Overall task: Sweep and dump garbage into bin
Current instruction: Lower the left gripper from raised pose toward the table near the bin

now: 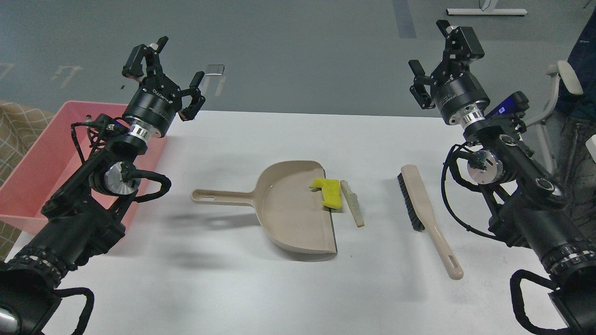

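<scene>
A bright yellow notched sponge chunk (pixel 329 191) lies at the mouth of a beige dustpan (pixel 288 209), partly on its lip. A pale bread-like slice (pixel 352 203) lies on the white table just right of the pan's edge. A beige hand brush (pixel 421 214) with black bristles lies to the right of the slice. The pink bin (pixel 42 163) stands at the far left, partly behind my left arm. My left gripper (pixel 167 70) is open and empty, raised above the bin's far right corner. My right gripper (pixel 437 60) is open and empty, raised above the table's far right.
The white table (pixel 298 288) has its far edge behind both grippers and grey floor beyond. A chair (pixel 565 88) stands at the right edge. A patterned cloth (pixel 16 125) shows left of the bin.
</scene>
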`<move>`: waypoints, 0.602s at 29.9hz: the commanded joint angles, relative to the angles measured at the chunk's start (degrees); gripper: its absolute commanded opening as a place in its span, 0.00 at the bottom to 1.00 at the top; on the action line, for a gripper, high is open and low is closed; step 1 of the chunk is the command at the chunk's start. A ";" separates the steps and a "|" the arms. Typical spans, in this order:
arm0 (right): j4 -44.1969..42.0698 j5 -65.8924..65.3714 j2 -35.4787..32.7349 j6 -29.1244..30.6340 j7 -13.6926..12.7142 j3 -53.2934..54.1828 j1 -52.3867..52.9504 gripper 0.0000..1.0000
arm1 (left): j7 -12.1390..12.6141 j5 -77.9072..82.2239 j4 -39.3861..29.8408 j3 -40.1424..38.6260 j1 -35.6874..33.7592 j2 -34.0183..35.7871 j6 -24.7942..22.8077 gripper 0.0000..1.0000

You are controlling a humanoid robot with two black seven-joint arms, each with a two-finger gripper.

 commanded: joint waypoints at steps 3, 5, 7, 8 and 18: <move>0.21 0.00 -2.18 0.97 0.46 -0.29 -0.05 1.00 | 0.76 0.06 -0.16 -0.07 -0.59 0.64 -0.19 0.98; 0.21 0.00 -2.27 0.97 0.46 -0.29 0.04 1.00 | 0.76 0.06 -0.78 -0.07 -0.51 0.55 -0.20 0.98; 0.30 0.00 -2.27 0.97 0.46 -0.29 0.04 1.00 | 0.76 0.15 -1.04 0.02 -0.51 0.46 -0.20 0.98; 0.47 0.00 -2.27 0.97 0.46 -0.29 -0.05 1.00 | 0.67 0.15 -1.04 0.02 -0.59 0.46 0.33 0.99; 0.56 0.00 -2.27 0.62 0.46 -0.38 -0.93 1.00 | 0.67 -0.02 -1.22 2.74 -0.94 1.16 0.07 0.99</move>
